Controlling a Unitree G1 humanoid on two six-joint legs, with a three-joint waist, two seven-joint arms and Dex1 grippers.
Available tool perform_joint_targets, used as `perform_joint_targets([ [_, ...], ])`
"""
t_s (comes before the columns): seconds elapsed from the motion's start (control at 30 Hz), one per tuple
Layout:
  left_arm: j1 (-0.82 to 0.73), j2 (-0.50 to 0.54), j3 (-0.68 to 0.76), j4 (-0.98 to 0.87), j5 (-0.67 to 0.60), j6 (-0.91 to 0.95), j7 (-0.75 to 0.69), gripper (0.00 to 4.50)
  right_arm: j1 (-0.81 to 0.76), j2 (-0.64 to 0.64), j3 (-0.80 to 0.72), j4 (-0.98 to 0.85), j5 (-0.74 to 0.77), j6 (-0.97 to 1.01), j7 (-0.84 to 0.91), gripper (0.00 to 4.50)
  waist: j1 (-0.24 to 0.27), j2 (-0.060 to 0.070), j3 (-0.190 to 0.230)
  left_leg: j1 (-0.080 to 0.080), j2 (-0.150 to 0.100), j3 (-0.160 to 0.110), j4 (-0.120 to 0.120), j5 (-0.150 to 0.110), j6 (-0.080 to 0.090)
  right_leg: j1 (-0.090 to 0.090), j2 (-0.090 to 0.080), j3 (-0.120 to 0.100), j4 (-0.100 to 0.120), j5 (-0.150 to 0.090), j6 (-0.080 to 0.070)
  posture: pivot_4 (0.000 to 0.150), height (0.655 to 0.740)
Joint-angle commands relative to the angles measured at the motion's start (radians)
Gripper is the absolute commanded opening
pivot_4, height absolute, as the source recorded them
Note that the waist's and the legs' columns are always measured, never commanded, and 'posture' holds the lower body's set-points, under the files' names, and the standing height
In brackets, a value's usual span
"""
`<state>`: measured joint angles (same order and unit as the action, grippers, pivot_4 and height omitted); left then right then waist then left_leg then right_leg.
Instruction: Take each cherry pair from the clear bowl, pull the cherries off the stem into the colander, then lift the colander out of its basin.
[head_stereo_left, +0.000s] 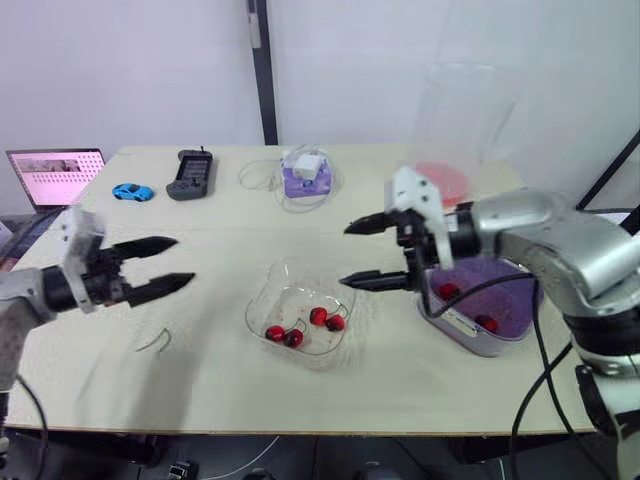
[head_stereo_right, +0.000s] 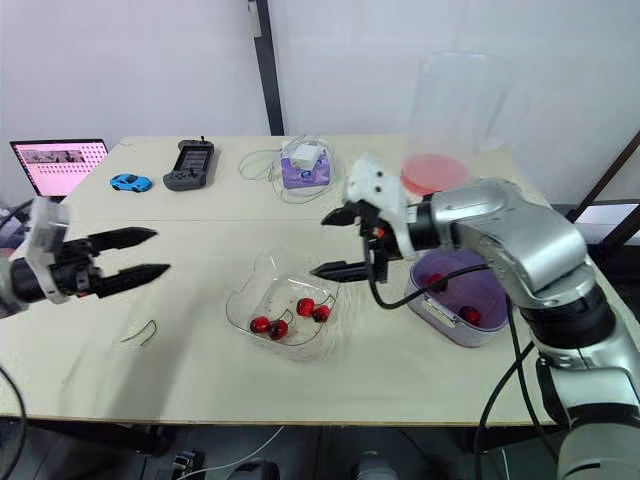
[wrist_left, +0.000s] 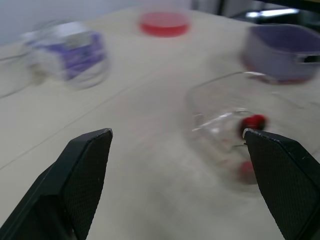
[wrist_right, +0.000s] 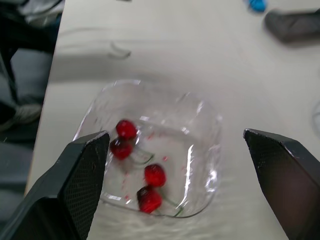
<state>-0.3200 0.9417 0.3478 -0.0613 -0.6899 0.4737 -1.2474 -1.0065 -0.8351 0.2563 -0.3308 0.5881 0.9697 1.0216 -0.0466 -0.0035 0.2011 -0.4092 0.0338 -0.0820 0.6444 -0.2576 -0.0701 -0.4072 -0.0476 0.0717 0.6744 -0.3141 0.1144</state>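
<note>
The right gripper hangs wide open and empty over the clear bowl; four red cherries lie inside

Bright, even light casts soft shadows on the table and glints on the clear bowl.

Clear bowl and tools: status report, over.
Left tool open, empty. Right tool open, empty, over clear bowl. Four cherries inside, two in colander. Loose stem on table.
</note>
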Motion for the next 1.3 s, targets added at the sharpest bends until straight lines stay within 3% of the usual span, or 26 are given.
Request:
perform_joint_targets([
  [0.03,-0.004,0.0,-0.025,-0.103,-0.04,0.029,-0.009,4.41,-0.171,0.021,0.125,0.054,-0.029,0.173,0.032,4.5,-0.003,0.001,0.0,0.0,0.0,0.0,0.0,0.0,0.0,-0.001,0.0,0.001,0.001,0.0,0.0,0.15,0.7332],
  [0.33,0.028,-0.057,-0.092,-0.168,-0.012,0.017,0.021,4.41,-0.336,0.216,0.431,0.218,-0.175,0.331,-0.044,4.5,-0.003,0.0,0.0,0.0,0.0,0.0,0.001,0.0,0.0,-0.002,0.0,0.001,0.003,0.0,0.0,0.15,0.7332],
  [0.53,0.053,-0.075,-0.09,-0.18,0.021,-0.016,0.052,4.41,-0.292,0.319,0.463,0.258,-0.219,0.356,-0.114,4.5,-0.001,0.0,0.0,-0.001,0.0,0.0,0.002,0.0,0.0,-0.004,0.0,0.001,0.006,0.0,0.0,0.15,0.7332],
  [0.87,0.052,-0.066,-0.092,-0.188,0.014,0.003,0.068,4.41,-0.226,0.379,0.527,0.292,-0.292,0.347,-0.186,4.5,-0.003,0.0,0.0,-0.001,0.0,0.0,0.002,0.0,0.0,-0.004,0.001,0.001,0.007,0.0,0.0,0.15,0.7332],
  [0.97,0.044,-0.066,-0.096,-0.183,0.018,0.0,0.069,4.5,-0.212,0.399,0.532,0.294,-0.299,0.346,-0.196,3.65,-0.006,0.0,0.0,-0.001,0.0,-0.001,0.002,0.0,0.0,-0.004,0.001,0.0,0.007,0.0,0.0,0.15,0.7332],
  [1.13,0.031,-0.072,-0.107,-0.179,0.021,0.0,0.071,4.5,-0.211,0.404,0.544,0.305,-0.322,0.321,-0.197,1.19,-0.01,0.0,0.0,-0.001,0.0,-0.001,0.002,0.0,0.0,-0.004,0.0,0.0,0.007,0.0,0.0,0.15,0.7332],
  [1.3,0.022,-0.077,-0.117,-0.17,0.024,-0.005,0.072,4.5,-0.227,0.391,0.565,0.281,-0.338,0.272,-0.16,1.19,-0.014,0.0,0.0,-0.001,0.0,-0.001,0.002,0.0,0.0,-0.004,0.001,0.0,0.007,0.0,0.0,0.15,0.7332],
])
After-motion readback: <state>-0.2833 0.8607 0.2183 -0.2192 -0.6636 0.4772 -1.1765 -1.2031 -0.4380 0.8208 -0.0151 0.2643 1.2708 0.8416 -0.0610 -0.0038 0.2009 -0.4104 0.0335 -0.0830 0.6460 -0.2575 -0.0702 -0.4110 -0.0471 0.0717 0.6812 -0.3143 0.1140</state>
